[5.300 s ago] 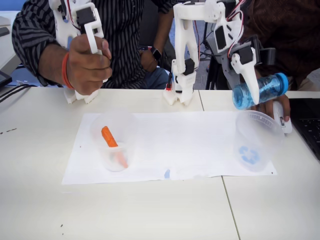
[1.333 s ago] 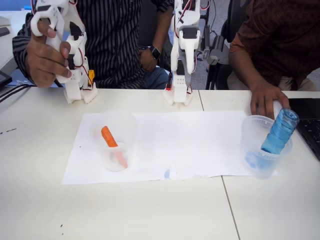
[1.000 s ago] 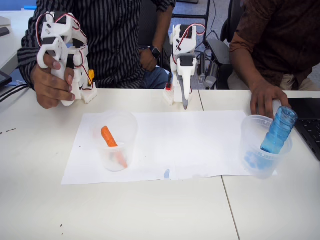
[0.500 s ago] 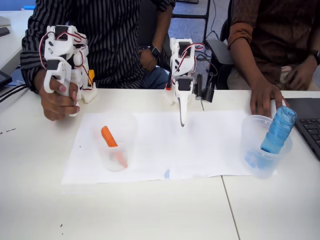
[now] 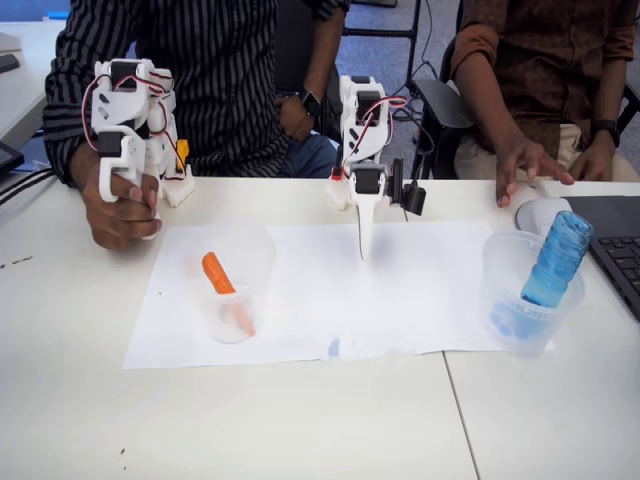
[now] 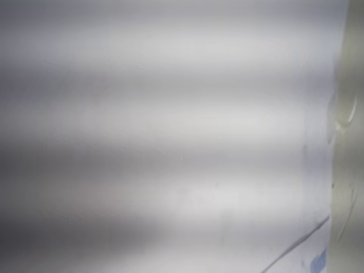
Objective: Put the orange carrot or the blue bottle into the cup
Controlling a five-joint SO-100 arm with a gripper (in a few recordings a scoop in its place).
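Blue bottle (image 5: 555, 262) stays in the cup (image 5: 528, 292); pincer (image 5: 364, 245), apparently together, has lowered slightly.

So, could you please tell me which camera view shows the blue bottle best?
The fixed view: the blue bottle leans, cap up, inside the cup. The wrist view gives blurred white paper, with nothing recognisable as the bottle.

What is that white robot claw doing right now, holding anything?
White two-finger gripper: shut, empty, pointing down at the white paper sheet.
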